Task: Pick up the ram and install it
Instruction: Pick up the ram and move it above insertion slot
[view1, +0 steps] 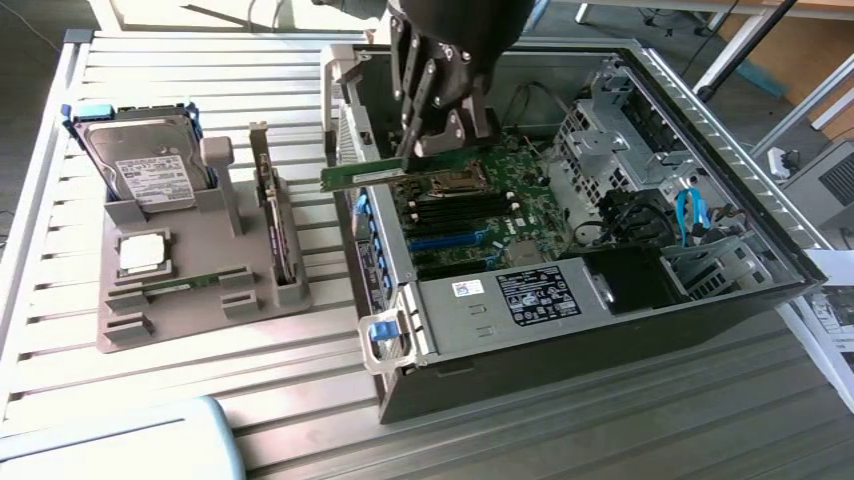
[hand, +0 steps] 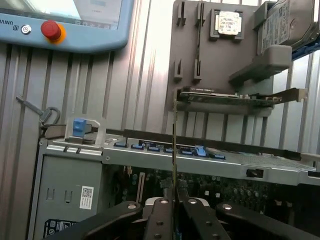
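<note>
My gripper (view1: 430, 150) hangs over the open computer case (view1: 721, 300), shut on the ram (view1: 364, 177), a thin green stick held level above the motherboard (view1: 467, 215). The stick juts toward the exterior view's left, over the case's edge. In the wrist view the ram (hand: 174, 145) appears edge-on as a thin line, pinched between the two black fingertips (hand: 161, 212), with the gripper (hand: 174, 202) above the board's slots.
A grey holder tray (view1: 200, 300) on the slatted table carries a hard drive (view1: 144, 165), a silver processor chip (view1: 143, 253) and an expansion card (view1: 274, 220). A teach pendant (hand: 65, 25) lies on the table. Drive cages and cables (view1: 687, 215) crowd the case's far side.
</note>
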